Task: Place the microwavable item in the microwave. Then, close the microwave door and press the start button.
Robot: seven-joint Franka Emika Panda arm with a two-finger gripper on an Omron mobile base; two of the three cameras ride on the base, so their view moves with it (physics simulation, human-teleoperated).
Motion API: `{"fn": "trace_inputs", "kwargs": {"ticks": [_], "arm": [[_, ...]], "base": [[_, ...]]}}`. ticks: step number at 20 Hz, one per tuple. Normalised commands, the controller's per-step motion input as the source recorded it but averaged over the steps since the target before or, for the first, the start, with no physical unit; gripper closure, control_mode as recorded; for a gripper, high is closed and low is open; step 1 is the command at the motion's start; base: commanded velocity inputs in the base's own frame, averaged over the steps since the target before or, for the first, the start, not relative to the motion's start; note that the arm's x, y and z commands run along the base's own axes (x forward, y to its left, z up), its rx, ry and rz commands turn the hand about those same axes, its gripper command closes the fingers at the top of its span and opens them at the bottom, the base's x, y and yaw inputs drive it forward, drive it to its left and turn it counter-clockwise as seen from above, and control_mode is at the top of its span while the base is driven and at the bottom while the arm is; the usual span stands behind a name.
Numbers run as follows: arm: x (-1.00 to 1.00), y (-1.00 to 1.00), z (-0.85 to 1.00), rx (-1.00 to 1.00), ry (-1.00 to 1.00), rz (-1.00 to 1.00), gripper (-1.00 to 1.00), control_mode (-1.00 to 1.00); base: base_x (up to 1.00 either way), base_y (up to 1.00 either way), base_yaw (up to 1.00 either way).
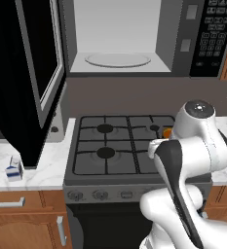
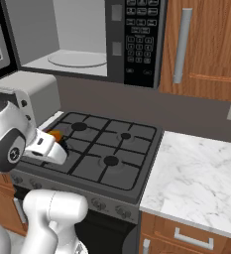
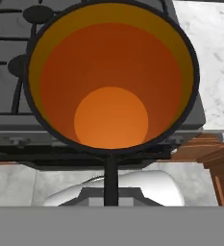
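Left base view: microwave is seen open, door swung left. Right base view: tool is pinched on cup, held over stove. Hand view: cup is gripped at the handle only; slipping or tilting during lift is a risk.

Black cup, orange inside, above stove; microwave open.

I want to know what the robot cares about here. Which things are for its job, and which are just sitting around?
For the job:
- cup, orange inside, gripped at its handle
- microwave, empty inside
- microwave door, swung open
- button panel
- gripper, shut on the cup's handle

Just sitting around:
- milk carton on the counter
- stove
- small silver oven
- cabinet
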Motion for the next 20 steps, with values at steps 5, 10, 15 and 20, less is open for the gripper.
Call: {"fn": "trace_inputs", "kwargs": {"ticks": [5,10,15,20], "arm": [[0.0,0.0,0.98,-0.01,-0.13,0.0,1.0,-1.0],[0.08,0.0,0.62,-0.01,-0.12,0.0,1.0,-1.0],[0.2,0.0,0.31,0.0,-0.15,0.0,1.0,-1.0],[0.44,0.0,0.22,0.0,-0.18,0.0,1.0,-1.0]], "base": [[0.0,0.0,0.0],[0.0,0.0,0.0],[0.0,0.0,0.0],[0.0,0.0,0.0]]}}
